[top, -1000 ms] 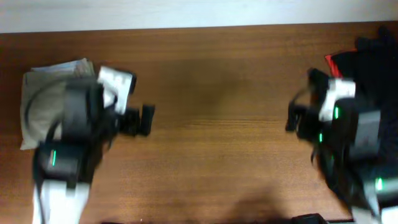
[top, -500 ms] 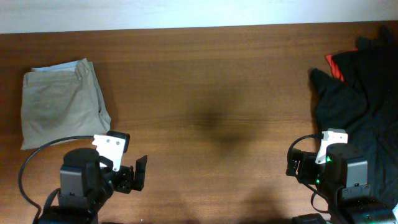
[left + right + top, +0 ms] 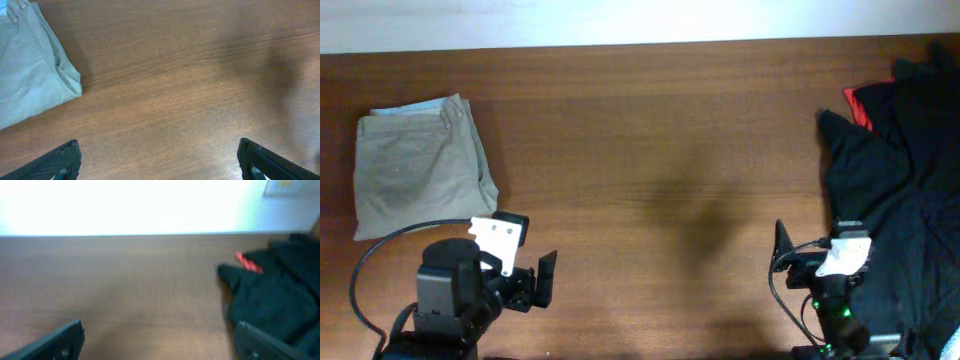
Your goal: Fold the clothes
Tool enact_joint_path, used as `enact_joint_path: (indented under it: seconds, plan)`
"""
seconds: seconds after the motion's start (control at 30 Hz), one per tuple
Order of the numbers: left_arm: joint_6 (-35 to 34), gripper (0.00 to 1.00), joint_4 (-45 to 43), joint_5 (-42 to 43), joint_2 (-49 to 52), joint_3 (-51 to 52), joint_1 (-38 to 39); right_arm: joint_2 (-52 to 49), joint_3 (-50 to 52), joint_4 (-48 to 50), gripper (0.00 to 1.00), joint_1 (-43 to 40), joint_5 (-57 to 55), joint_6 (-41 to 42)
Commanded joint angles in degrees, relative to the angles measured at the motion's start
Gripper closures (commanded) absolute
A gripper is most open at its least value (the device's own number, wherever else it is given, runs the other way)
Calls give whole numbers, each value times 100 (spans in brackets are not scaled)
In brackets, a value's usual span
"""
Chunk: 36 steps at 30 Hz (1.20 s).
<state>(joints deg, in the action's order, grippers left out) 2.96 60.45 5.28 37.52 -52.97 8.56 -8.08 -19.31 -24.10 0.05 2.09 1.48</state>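
Khaki trousers (image 3: 420,165) are recorded as a folded, roughly square bundle lying flat on the wooden table (image 3: 660,130). They sit beyond the left pincer (image 3: 542,275) and off to its left, well apart from it. A pale blue strip of lining is seen along the edge farthest from the pincer. A rounded fold corner is turned toward it.

A black cable (image 3: 370,260) is seen looping out behind the left pincer, on its left side.

Left pincer: released. In the left wrist view its dark fingers (image 3: 60,160) are seen at the bottom corners, spread wide, with only wood grain between them. The near corner of the trousers is seen ahead of the left-hand finger, clear of it.

Right pincer (image 3: 785,255): also released. The right wrist view is blurred, but its fingers (image 3: 65,340) are made out at the lower corners, set wide apart, the right-hand one over the black cloth.

A black-and-red pile (image 3: 895,150) is spread just beside the right pincer on its right and runs on well beyond it. A red patch is noted at the pile's far inner edge. Whether the pile touches the arm cannot be told. The trousers lie far to this pincer's left, across the table.

A white wall (image 3: 130,205) is seen past the table's far edge.
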Motion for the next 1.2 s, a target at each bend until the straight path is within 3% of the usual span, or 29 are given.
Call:
enact_joint_path:
  seconds: [0.0,0.17,0.23,1.0,1.1,1.17]
  plan:
    - [-13,1,-9,-59,-20,22,-9,721,741,802,1,-57,199,-107]
    - [-13,1,-9,-61,-20,22,-9,789,1851,2367,1,-87,236,-422]
    - [-13,1,-9,-59,-20,22,-9,789,1899,1980,1,-83,214,-424]
    - [-13,1,44,-59,-63,24,-9,772,1899,2002,1,-83,223,-424]
    - [122,1,-9,-85,-494,398,-15,772,1899,2002,1,-83,223,-424]
    - [120,1,-573,-83,-1123,1182,-26,772,1899,2002,1,-83,223,-424]
